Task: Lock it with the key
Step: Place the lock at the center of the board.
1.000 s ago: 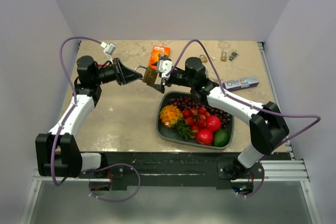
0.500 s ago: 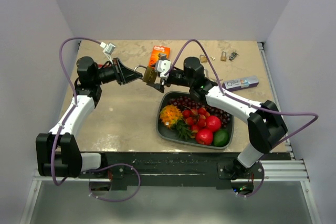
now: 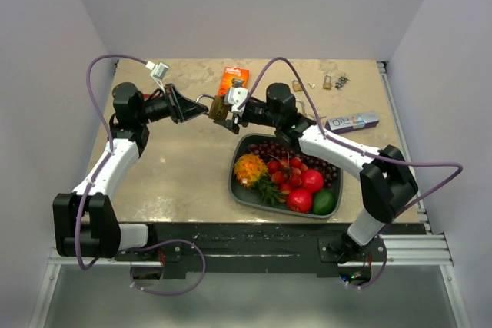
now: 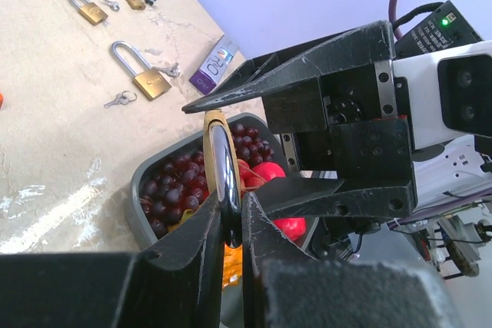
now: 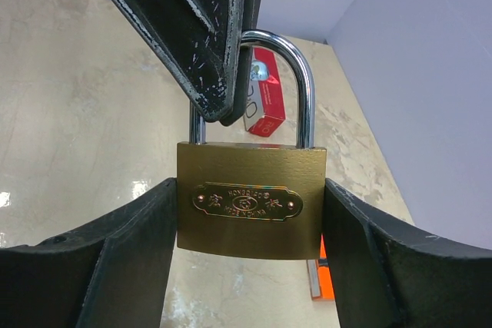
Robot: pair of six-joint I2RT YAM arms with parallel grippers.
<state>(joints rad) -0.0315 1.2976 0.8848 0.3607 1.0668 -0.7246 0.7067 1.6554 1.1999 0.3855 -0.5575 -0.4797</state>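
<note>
1. Since a second ago, the top view shows the right arm shifted slightly left and toward the far wall. This brings the right gripper [image 3: 228, 112] closer around the padlock [image 3: 218, 107].
2. Same view: the padlock has moved a touch farther from the near edge than before. It hangs in the air above the table [image 3: 177, 167] between the two arms, just past the far-left corner of the fruit tray [image 3: 244, 193]. The left gripper [image 3: 206, 108] has barely moved. The orange packet [image 3: 233, 80] and purple box [image 3: 354, 122] lie where they were.
3. Left wrist view: the left gripper's fingers [image 4: 201, 230] are pinched tight on the steel shackle, and the lock is seen edge-on. The right gripper's two black fingers reach in above and below the brass body. Three spare padlocks [image 4: 146, 74] lie on the table beyond.
4. Right wrist view: the padlock stands upright with its engraved plate facing the camera. The right gripper's fingers [image 5: 123, 247] are on both sides of the brass body, not yet closed on it. From above, the left gripper's fingers clamp the shackle's left leg.
</note>
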